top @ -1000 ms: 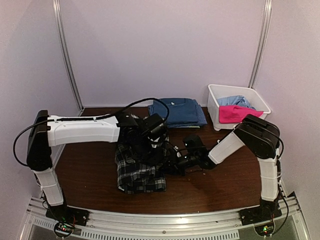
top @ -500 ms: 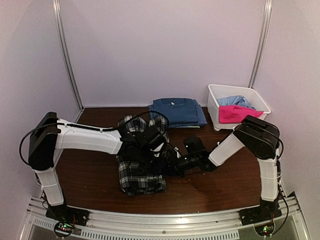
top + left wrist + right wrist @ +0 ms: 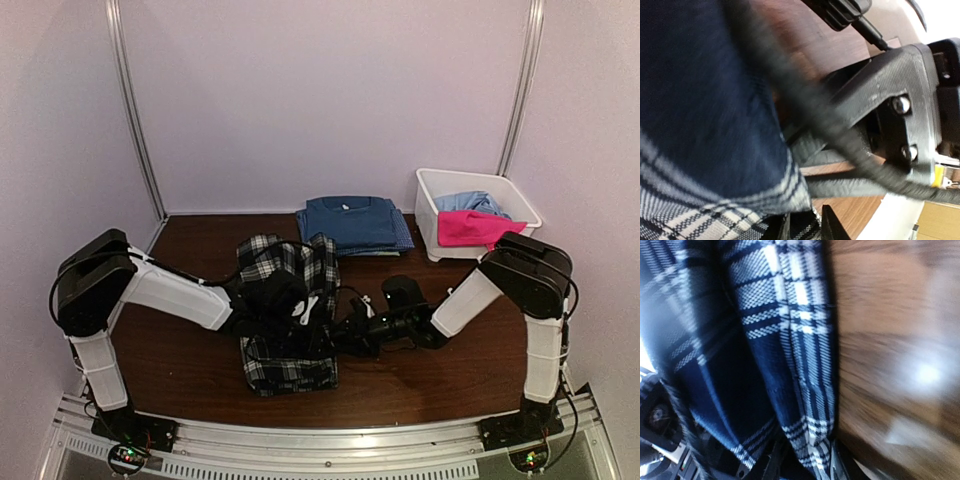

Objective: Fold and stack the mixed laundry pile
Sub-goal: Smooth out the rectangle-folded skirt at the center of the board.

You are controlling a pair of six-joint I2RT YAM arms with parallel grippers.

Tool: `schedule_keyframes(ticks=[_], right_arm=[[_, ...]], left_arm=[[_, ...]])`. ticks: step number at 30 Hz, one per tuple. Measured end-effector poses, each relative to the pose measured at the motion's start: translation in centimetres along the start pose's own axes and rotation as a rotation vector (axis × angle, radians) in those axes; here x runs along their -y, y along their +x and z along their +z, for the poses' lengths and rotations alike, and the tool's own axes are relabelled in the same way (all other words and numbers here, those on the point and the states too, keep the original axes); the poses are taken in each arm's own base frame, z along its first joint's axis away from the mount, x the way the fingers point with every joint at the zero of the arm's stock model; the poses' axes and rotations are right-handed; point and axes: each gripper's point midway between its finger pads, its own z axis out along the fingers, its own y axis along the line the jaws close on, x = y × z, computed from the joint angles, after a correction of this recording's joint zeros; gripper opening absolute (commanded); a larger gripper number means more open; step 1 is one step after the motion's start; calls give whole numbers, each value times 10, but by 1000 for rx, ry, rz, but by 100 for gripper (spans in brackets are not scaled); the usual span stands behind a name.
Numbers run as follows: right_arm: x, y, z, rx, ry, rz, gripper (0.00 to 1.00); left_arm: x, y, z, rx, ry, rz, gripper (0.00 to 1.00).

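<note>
Table: brown wood. The clothes lie in the middle and at the back.
Left arm: white. It reaches low from the left side to the middle of the table.
Left claw: down on the plaid shirt, near the shirt's right edge. Its two fingers are a little apart and shirt cloth sits in the gap. I cannot tell if it pinches the cloth or only touches it.
Plaid shirt: black and white, in the middle of the table. It is folded into a long shape that runs from front to back. Both claws meet at its right side.
Right claw: low over the table, pointing left, at the right edge of the plaid shirt and very near the left claw. A fold of the shirt lies between its fingers, which stand a bit apart. I cannot tell if it is squeezing the fold.
Blue shirt: dark blue and folded flat. It lies at the back of the table, just behind the plaid shirt and left of the bin.
Bin: white, at the back right of the table.
Pale blue piece: inside the bin, toward the back.
Pink piece: inside the bin, in front of the pale blue piece.
Right arm: stands up on the right side, bends, and reaches left to the plaid shirt.
</note>
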Motion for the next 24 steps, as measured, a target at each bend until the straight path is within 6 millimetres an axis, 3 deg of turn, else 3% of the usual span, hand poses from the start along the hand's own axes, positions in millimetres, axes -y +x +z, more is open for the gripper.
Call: schedule_keyframes(ticks=[4, 11, 17, 20, 24], right_arm=[[0, -2, -8, 17, -6, 12, 45], [-1, -5, -11, 32, -10, 5, 45], [8, -6, -41, 112, 28, 29, 53], [-2, -14, -47, 137, 35, -9, 53], [-25, -21, -40, 134, 13, -76, 53]], left_arm=[[6, -3, -1, 5, 56, 5, 12], [14, -3, -1, 1, 101, 34, 7], [10, 4, 0, -12, 110, 34, 6], [11, 5, 0, -18, 115, 45, 6], [10, 7, 2, -26, 116, 58, 6]])
